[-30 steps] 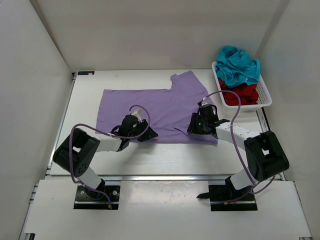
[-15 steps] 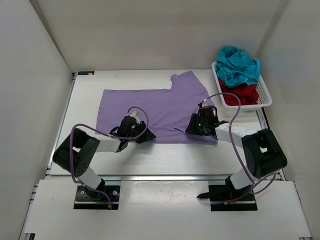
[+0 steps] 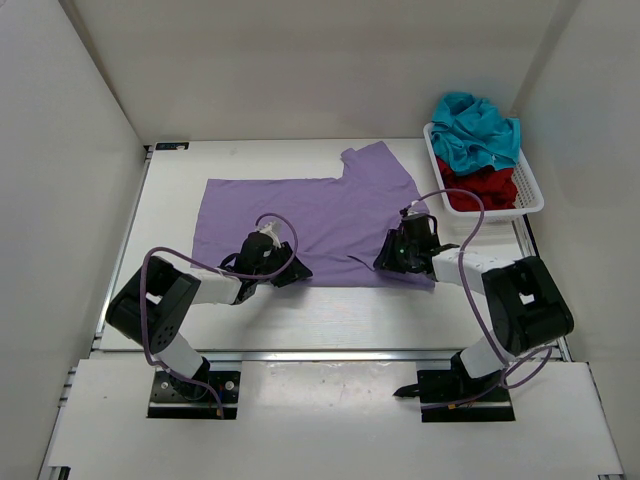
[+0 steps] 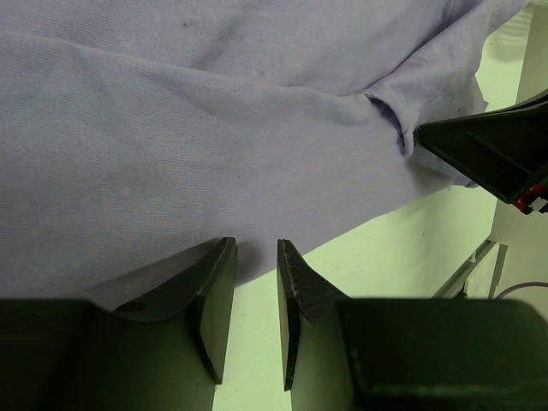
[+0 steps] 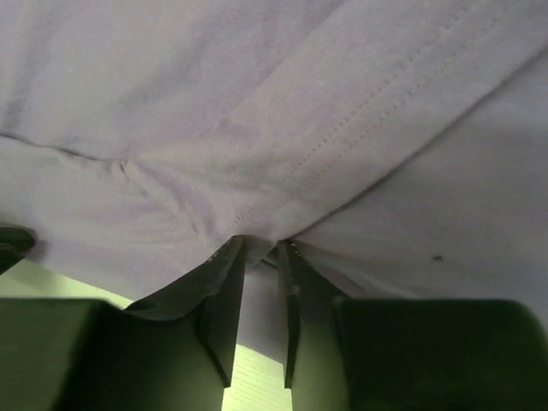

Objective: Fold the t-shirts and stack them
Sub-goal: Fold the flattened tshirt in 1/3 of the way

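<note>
The lavender t-shirt (image 3: 310,210) lies spread flat on the table. My left gripper (image 3: 291,271) is low at its front hem. In the left wrist view its jaws (image 4: 257,248) stand a narrow gap apart, with the hem edge (image 4: 171,171) at their tips and bare table showing between them. My right gripper (image 3: 392,256) is at the shirt's front right corner. It is closing on a bunched fold of the lavender fabric (image 5: 261,235). The teal t-shirt (image 3: 478,132) and the dark red t-shirt (image 3: 484,187) lie crumpled in the basket.
A white mesh basket (image 3: 532,193) stands at the back right of the table, against the right wall. White walls close in the table on the left, back and right. The right gripper's finger (image 4: 492,150) shows in the left wrist view.
The left gripper has shifted slightly toward the front hem. The right gripper has shifted slightly at the shirt's front right corner. The shirt lies as before.
</note>
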Action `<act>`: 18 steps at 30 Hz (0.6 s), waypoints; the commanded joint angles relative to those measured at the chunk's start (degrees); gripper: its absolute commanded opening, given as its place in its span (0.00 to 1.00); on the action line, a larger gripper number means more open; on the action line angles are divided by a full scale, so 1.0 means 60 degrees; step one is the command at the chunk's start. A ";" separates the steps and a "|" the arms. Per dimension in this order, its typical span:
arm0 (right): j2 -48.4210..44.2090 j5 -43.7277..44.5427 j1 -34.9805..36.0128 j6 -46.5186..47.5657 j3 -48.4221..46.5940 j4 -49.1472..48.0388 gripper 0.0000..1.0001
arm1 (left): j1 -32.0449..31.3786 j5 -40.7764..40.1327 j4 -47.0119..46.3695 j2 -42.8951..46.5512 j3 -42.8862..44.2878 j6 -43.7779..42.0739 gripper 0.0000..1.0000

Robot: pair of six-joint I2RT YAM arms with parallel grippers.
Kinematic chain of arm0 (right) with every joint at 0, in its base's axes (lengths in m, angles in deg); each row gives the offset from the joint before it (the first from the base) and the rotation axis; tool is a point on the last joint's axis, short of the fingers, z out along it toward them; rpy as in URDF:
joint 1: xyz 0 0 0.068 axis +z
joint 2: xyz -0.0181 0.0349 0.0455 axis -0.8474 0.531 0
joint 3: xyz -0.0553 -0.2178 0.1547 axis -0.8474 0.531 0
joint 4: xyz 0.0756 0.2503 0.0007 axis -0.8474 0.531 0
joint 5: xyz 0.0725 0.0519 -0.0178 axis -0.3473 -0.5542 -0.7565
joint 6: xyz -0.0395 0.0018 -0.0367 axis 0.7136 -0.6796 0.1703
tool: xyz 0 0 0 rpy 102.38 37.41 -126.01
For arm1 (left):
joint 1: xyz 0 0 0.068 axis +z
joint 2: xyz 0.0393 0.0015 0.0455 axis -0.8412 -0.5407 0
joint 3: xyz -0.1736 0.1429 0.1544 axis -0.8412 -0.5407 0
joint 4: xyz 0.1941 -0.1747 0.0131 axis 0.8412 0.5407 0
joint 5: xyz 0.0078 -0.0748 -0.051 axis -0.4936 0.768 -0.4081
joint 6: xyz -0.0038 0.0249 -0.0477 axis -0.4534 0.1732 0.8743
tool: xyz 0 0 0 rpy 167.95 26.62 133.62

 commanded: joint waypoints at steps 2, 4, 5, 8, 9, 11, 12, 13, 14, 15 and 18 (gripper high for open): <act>0.0438 -0.0790 -0.0204 -0.0312 -0.0197 -0.0906 0.15 | 0.0023 0.0146 -0.0267 0.0075 -0.0066 -0.0013 0.37; 0.0569 -0.1024 -0.0219 -0.0385 -0.0372 -0.0966 0.10 | 0.0007 0.0132 -0.0325 0.0075 -0.0082 0.0030 0.37; 0.0599 -0.1039 -0.0233 -0.0327 -0.0475 -0.0922 0.06 | 0.0007 0.0190 -0.0326 0.0089 -0.0125 0.0059 0.37; 0.0847 -0.1054 -0.0189 -0.0312 -0.1249 -0.0893 0.01 | -0.0007 0.0132 -0.0340 0.0148 -0.0067 0.0045 0.37; 0.1110 -0.1025 -0.0175 -0.0254 -0.1687 -0.0936 0.00 | -0.0036 0.0089 -0.0282 0.0148 -0.0067 0.0045 0.37; 0.1652 -0.1083 -0.0189 -0.0253 -0.2625 -0.0761 0.00 | -0.0037 0.0117 -0.0282 0.0163 -0.0110 0.0016 0.37; 0.2017 -0.1127 -0.0233 -0.0224 -0.3339 -0.0514 0.00 | -0.0109 0.0132 -0.0325 0.0163 -0.0053 0.0074 0.37; 0.2340 -0.1214 -0.0190 -0.0195 -0.3869 -0.0280 0.00 | -0.0095 0.0118 -0.0268 0.0192 -0.0081 0.0060 0.36; 0.2459 -0.1143 -0.0218 -0.0180 -0.4193 -0.0205 0.00 | -0.0153 0.0132 -0.0281 0.0221 -0.0096 0.0031 0.36; 0.2678 -0.1040 -0.0219 -0.0064 -0.4834 0.0115 0.03 | -0.0197 0.0074 -0.0267 0.0308 -0.0125 0.0088 0.36; 0.2769 -0.0602 -0.0072 0.0463 -0.5427 0.0996 0.18 | -0.0271 -0.0073 -0.0179 0.0441 -0.0141 0.0089 0.36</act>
